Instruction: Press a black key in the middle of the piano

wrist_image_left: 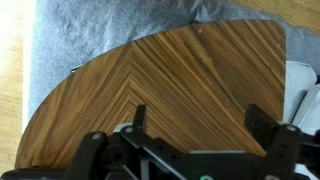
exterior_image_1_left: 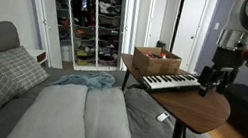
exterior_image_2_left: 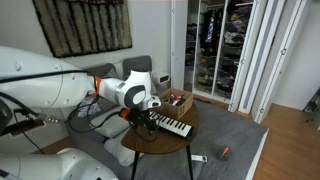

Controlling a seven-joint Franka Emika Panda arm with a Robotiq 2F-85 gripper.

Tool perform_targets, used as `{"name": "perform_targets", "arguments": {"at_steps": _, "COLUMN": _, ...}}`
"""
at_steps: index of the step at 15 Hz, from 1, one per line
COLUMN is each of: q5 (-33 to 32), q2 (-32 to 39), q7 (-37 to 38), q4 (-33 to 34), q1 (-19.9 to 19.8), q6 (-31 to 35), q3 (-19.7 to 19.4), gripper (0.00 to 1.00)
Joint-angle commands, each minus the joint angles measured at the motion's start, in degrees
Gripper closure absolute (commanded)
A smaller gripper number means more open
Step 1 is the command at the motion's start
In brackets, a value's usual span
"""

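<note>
The piano (exterior_image_1_left: 169, 83) is a slim light keyboard with white and black keys, lying on the wooden table (exterior_image_1_left: 203, 111) in front of the brown box. It also shows in an exterior view (exterior_image_2_left: 173, 126). My gripper (exterior_image_1_left: 213, 82) hangs just beyond the piano's end, above the table. In the wrist view my gripper (wrist_image_left: 200, 118) is open and empty, its two black fingers spread over bare wood grain. The piano is out of the wrist view.
A brown open-topped box (exterior_image_1_left: 156, 60) stands behind the piano. The table (wrist_image_left: 180, 70) has a curved edge, with grey bedding (wrist_image_left: 60, 40) below. A bed with pillows (exterior_image_1_left: 2, 69) lies beside it. An open wardrobe (exterior_image_1_left: 92, 18) stands at the back.
</note>
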Motion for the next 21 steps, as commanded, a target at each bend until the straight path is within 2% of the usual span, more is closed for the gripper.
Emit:
{"name": "perform_targets", "arguments": {"at_steps": 1, "q5": 0.2, "q2": 0.1, "q7": -0.1, "q4": -0.1, "q1": -0.3, "q6": -0.2, "q3": 0.3, "gripper": 0.00}}
{"name": "perform_targets", "arguments": {"at_steps": 4, "q5": -0.1, "q2": 1.3, "q7": -0.6, "q4": 1.0, "q1": -0.1, "q6": 0.2, "q3": 0.4, "gripper": 0.00}}
{"name": "perform_targets", "arguments": {"at_steps": 11, "q5": -1.2, "q2": 12.4, "q7": -3.2, "q4": 14.9, "q1": -0.1, "q6": 0.2, "q3": 0.5, "gripper": 0.00}}
{"name": "perform_targets", "arguments": {"at_steps": 12, "q5": -1.2, "q2": 14.5, "q7": -3.6, "q4": 16.5, "q1": -0.1, "q6": 0.5, "q3": 0.5, "gripper": 0.25}}
{"name": "perform_targets", "arguments": {"at_steps": 14, "q5": -1.1, "q2": 18.2, "q7": -4.8, "q4": 18.9, "q1": 0.1, "q6": 1.1, "q3": 0.4, "gripper": 0.34}}
{"name": "perform_targets", "arguments": {"at_steps": 17, "q5": -2.0, "q2": 22.6, "q7": -5.6, "q4": 20.9, "q1": -0.3, "q6": 3.0, "q3": 0.8, "gripper": 0.58}}
{"name": "perform_targets", "arguments": {"at_steps": 21, "q5": -3.9, "q2": 25.6, "q7": -6.7, "q4": 21.5, "q1": -0.6, "q6": 7.9, "q3": 0.8, "gripper": 0.84}}
